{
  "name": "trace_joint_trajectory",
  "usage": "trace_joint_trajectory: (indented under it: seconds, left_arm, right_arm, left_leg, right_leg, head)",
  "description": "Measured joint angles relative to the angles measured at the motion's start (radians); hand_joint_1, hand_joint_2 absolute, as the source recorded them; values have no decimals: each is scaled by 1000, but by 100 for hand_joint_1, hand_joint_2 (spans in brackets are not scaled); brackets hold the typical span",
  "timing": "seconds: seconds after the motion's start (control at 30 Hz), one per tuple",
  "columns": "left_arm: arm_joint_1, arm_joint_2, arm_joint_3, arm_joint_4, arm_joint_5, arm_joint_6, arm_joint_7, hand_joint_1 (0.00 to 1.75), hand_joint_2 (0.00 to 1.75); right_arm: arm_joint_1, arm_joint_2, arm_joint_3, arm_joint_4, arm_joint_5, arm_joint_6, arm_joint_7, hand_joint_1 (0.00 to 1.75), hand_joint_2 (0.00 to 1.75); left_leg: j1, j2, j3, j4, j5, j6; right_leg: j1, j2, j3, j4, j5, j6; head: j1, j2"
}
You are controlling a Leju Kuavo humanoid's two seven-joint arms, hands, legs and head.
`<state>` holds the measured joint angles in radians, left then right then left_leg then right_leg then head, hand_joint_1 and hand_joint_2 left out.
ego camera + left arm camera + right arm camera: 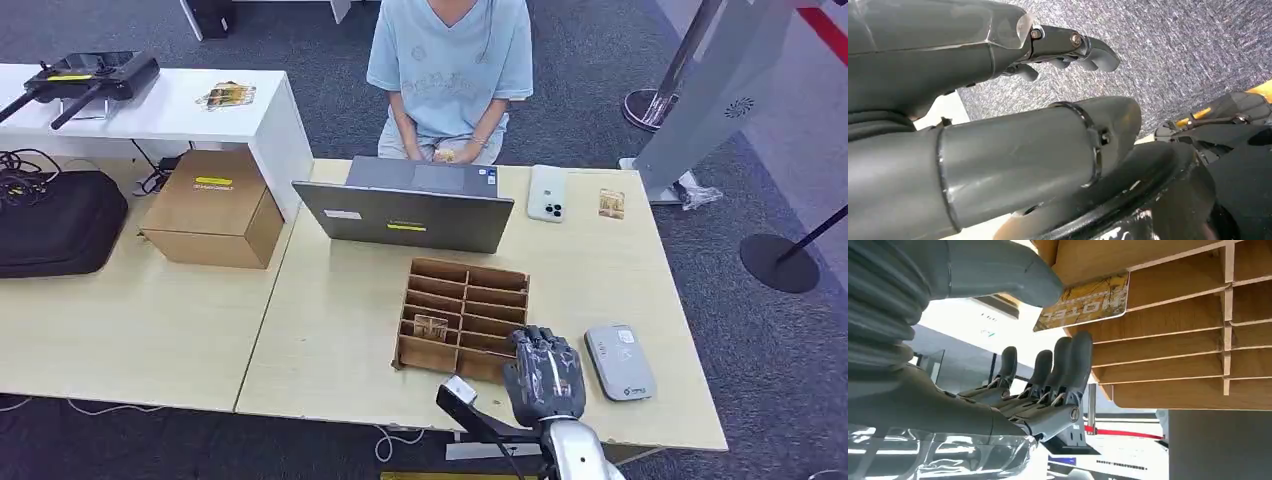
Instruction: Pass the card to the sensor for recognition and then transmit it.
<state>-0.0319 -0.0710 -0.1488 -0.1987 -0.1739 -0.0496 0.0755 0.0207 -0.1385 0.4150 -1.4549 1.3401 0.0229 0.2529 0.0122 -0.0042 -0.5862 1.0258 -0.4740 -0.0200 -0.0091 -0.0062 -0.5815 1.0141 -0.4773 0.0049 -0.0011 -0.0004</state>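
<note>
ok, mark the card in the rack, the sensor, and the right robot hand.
card (pixel 431 326), head view, its printed face.
sensor (pixel 620 362), head view, middle of its top.
right robot hand (pixel 545 375), head view, back of the hand.

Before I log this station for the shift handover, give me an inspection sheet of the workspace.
Surface: light wooden table, bare at the near left.
Job's things: card standing in the wooden organizer; grey sensor flat beside it.
Clutter: laptop, phone, second card, cardboard box, black bag.
Hands: right hand open at the organizer's near edge; left hand over carpet, holding nothing.
Cables: tangle by the bag.
Surroundings: seated person, stanchion base.
</note>
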Motion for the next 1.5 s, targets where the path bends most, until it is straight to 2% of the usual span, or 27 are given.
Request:
trace_joint_trajectory:
  seconds: [0.07,0.1,0.17,0.2,0.8,1.17,1.5]
  left_arm:
    - [0,0,0,0,0,-3,0,0,0]
    - [0,0,0,0,0,-4,0,0,0]
    - [0,0,0,0,-2,-6,0,0,0]
    - [-1,0,0,0,-4,-8,0,0,0]
    - [-7,0,0,0,-9,-14,3,0,0]
    - [-7,0,0,0,-7,-14,3,0,0]
    - [-5,0,0,0,-2,-14,3,0,0]
  right_arm:
    - [0,0,0,0,0,0,0,131,175]
    - [0,-1,0,0,-2,0,0,129,175]
    - [0,-2,0,0,-2,0,0,168,175]
    - [0,-3,0,0,-2,0,0,175,175]
    - [0,-18,-1,0,-26,-16,-3,175,175]
    - [5,-18,-40,-15,-188,-45,-58,175,175]
    - [35,-17,-105,-128,-381,-63,-136,175,175]
  left_leg:
    - [0,0,0,0,0,0]
    - [0,0,0,0,0,0]
    - [0,0,0,0,0,0]
    - [0,0,0,0,0,0]
    - [0,0,0,0,0,0]
    - [0,0,0,0,0,0]
    - [0,0,0,0,0,0]
  right_leg:
    - [0,0,0,0,0,0]
    - [0,0,0,0,0,0]
    - [0,0,0,0,0,0]
    - [0,0,0,0,0,0]
    - [0,0,0,0,0,0]
    - [0,0,0,0,0,0]
    - [0,0,0,0,0,0]
  head:
    - [0,0]
    - [0,0]
    - [0,0]
    - [0,0]
    - [0,0]
    - [0,0]
    - [0,0]
